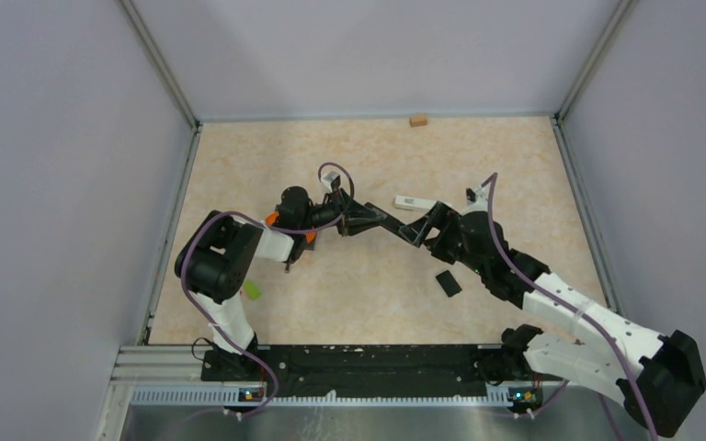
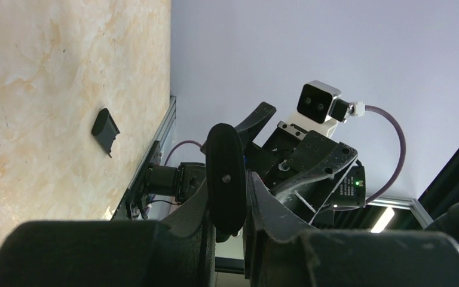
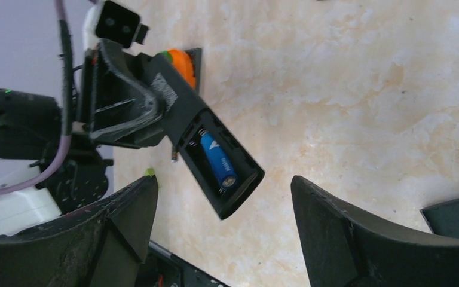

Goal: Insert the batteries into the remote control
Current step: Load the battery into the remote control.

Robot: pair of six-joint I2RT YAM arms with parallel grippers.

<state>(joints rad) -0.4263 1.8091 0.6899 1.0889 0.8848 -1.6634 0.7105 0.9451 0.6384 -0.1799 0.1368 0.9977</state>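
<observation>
Right end effector (image 3: 222, 200), spread wide, faces the remote control (image 3: 239, 188) that our left end effector (image 1: 354, 219) pinches above the bench (image 1: 349, 147); we should press the blue battery (image 3: 219, 158), lying in its open bay, squarely home.

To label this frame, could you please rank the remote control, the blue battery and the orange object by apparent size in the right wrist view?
1. remote control: clearly largest.
2 and 3. blue battery and orange object: they look alike in size; the orange object is partly hidden, so I leave them unranked.
</observation>
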